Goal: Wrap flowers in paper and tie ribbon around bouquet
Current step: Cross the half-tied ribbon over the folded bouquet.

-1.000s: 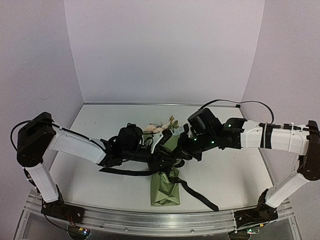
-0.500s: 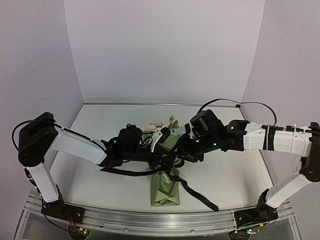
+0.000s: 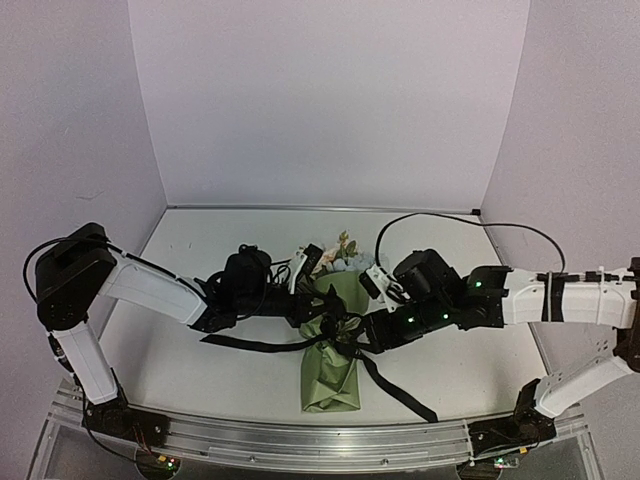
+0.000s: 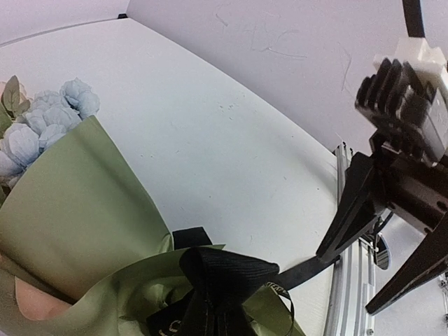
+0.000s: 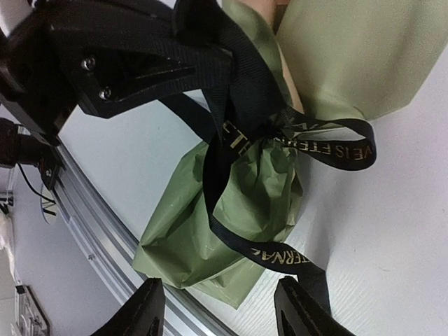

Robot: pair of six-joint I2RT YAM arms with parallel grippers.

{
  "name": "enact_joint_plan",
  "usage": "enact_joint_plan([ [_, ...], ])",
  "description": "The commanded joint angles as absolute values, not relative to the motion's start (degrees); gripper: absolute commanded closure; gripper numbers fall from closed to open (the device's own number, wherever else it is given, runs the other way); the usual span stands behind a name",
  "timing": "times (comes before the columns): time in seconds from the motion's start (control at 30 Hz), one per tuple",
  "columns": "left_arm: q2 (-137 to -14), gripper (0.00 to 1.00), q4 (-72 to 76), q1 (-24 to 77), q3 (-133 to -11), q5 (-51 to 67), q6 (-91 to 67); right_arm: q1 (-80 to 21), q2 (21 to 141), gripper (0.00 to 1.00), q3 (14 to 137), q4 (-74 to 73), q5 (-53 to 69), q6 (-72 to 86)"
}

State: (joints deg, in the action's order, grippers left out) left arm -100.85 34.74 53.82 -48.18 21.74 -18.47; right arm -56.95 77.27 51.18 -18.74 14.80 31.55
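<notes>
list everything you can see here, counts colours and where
bouquet: one, olive-green cone, lying mid-table
flowers: one bunch, pale blue, cream and pink, at the cone's far end
ribbon: one, black with pale lettering, around the cone's waist, tails on the table
table: one, white, under everything
rail: one, silver, table's near edge
left hand: one, black, shut on the ribbon
right hand: one, black, open, right of the cone

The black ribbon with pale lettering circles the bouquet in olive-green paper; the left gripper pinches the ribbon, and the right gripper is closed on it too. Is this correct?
No. The right gripper is open and grips nothing; the right wrist view shows its jaws apart. The rest stands: the black ribbon circles the olive-green paper bouquet, and the left gripper pinches it.
</notes>
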Motion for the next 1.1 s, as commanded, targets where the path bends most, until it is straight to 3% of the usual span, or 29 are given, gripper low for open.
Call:
enact_joint_plan([
  [0.0, -98.39, 1.00, 36.32, 53.10, -49.27, 26.74, -20.31, -57.39, 81.50, 0.44, 56.83, -19.16, 15.89, 20.01],
  [0.3, -98.70, 1.00, 32.99, 51.23, -49.80, 32.10, -20.50, -57.74, 86.56, 0.42, 59.97, -20.25, 17.02, 15.05],
  [0.7, -102.05, 1.00, 29.24, 47.93, -54.66, 52.89, -25.29, -59.14, 90.93, 0.47, 62.34, -20.21, 14.59, 10.07],
  [1.07, -104.25, 1.00, 34.85, 47.28, -54.45, 55.57, -31.53, -61.12, 95.91, 0.50, 65.44, -20.32, 10.60, 8.53],
])
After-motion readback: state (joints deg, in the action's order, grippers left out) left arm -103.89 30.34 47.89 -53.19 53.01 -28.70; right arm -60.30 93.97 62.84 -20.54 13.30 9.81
